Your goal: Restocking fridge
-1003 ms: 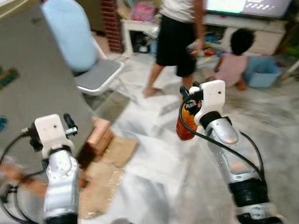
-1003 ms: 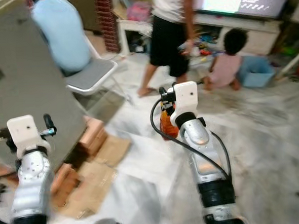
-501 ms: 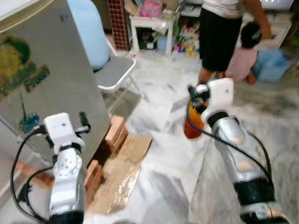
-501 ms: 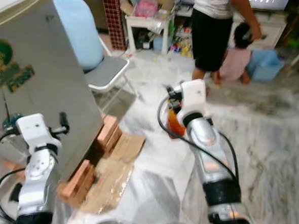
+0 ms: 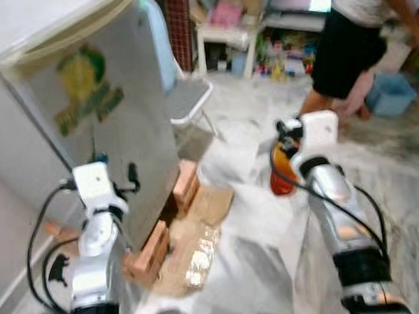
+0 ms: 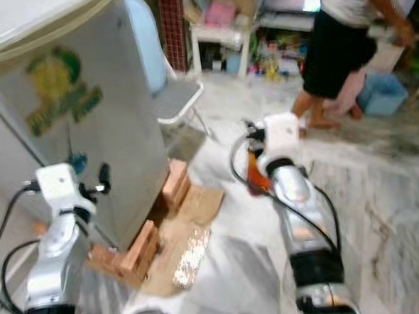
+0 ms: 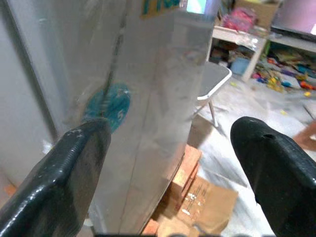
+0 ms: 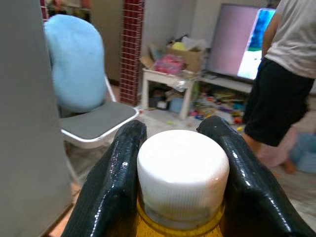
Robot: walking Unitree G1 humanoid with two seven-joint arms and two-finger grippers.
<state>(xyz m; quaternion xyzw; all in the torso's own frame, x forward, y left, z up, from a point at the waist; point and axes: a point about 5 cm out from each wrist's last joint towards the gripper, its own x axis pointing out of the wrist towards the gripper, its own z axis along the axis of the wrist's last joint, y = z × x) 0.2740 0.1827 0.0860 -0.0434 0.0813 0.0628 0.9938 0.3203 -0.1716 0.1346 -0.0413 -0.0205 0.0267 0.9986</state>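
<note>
A grey fridge (image 5: 85, 100) with a green and yellow sticker stands at the left, its door closed. My left gripper (image 7: 170, 131) is open with nothing between its fingers, held up close to the fridge's front corner (image 5: 118, 173). My right gripper (image 8: 173, 127) is shut on the neck of a bottle of orange liquid (image 5: 280, 177) with a white cap (image 8: 182, 168). It holds the bottle upright above the floor, to the right of the fridge.
The fridge rests on bricks (image 5: 185, 185), with flattened cardboard (image 5: 200, 229) on the marble floor beside them. Behind it stands a folding chair (image 5: 188, 94). A person (image 5: 352, 48) stands at the back right near a blue bin (image 5: 390, 92) and a cluttered white table (image 5: 230, 35).
The camera has swung left, so the fridge takes up more of the left and the person sits further right. Both arms keep their poses; the right gripper still holds the bottle.
</note>
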